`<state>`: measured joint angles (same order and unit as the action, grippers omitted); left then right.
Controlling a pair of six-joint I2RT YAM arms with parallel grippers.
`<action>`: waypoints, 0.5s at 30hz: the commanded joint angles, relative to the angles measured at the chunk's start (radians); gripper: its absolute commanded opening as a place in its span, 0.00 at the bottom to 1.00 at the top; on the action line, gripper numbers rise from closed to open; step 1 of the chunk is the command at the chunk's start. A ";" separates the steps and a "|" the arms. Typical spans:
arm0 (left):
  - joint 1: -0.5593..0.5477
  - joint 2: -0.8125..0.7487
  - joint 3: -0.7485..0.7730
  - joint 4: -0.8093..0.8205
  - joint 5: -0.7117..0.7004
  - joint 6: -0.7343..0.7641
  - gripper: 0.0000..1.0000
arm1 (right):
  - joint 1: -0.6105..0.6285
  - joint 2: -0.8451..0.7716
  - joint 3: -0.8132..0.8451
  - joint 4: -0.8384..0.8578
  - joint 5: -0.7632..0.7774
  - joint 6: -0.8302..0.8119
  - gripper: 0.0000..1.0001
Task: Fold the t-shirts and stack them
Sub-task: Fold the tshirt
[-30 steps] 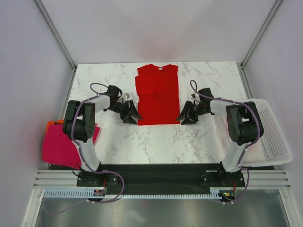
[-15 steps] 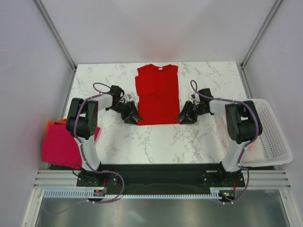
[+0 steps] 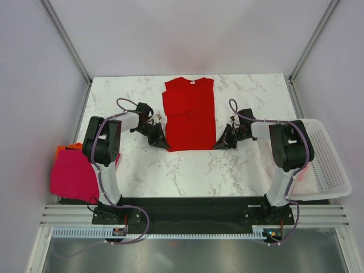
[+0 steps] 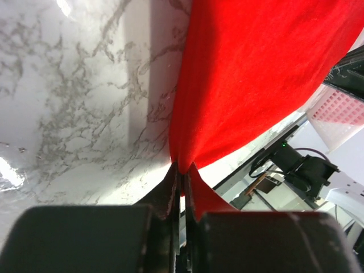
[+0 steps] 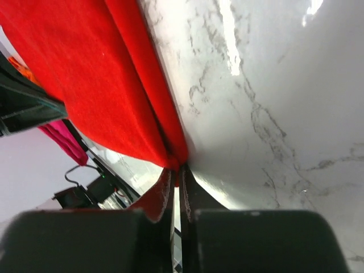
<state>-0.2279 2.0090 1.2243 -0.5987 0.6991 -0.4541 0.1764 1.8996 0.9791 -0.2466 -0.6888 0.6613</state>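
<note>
A bright red t-shirt [image 3: 189,114] lies flat on the marble table [image 3: 187,173], folded into a long strip. Its collar and white label face the far edge. My left gripper [image 3: 165,144] is shut on the shirt's near left corner. In the left wrist view, red cloth [image 4: 256,74] is pinched between the closed fingers of that gripper [image 4: 182,170]. My right gripper [image 3: 218,144] is shut on the near right corner. The right wrist view shows the red hem [image 5: 114,85] caught in that gripper [image 5: 177,170]. A magenta t-shirt [image 3: 71,176] lies over an orange one [image 3: 61,149] at the table's left edge.
A white perforated basket [image 3: 327,165] stands off the table's right side. Grey walls and metal frame posts close in the table on three sides. Bare marble runs between the red shirt's hem and the arm bases.
Both grippers stayed at the red shirt's near corners and closed on the hem. The shirt itself has not moved.
</note>
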 commanded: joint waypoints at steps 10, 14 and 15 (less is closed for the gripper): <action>-0.005 -0.139 -0.009 -0.070 -0.021 0.091 0.02 | -0.005 -0.167 -0.114 0.009 -0.031 0.017 0.00; -0.005 -0.214 -0.054 -0.085 -0.036 0.123 0.02 | -0.011 -0.269 -0.186 -0.006 -0.052 0.024 0.00; -0.007 -0.226 -0.063 -0.088 -0.036 0.133 0.02 | -0.011 -0.289 -0.197 -0.008 -0.057 0.026 0.00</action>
<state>-0.2329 1.8572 1.1870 -0.6567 0.6823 -0.3931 0.1734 1.6939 0.8173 -0.2375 -0.7147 0.6773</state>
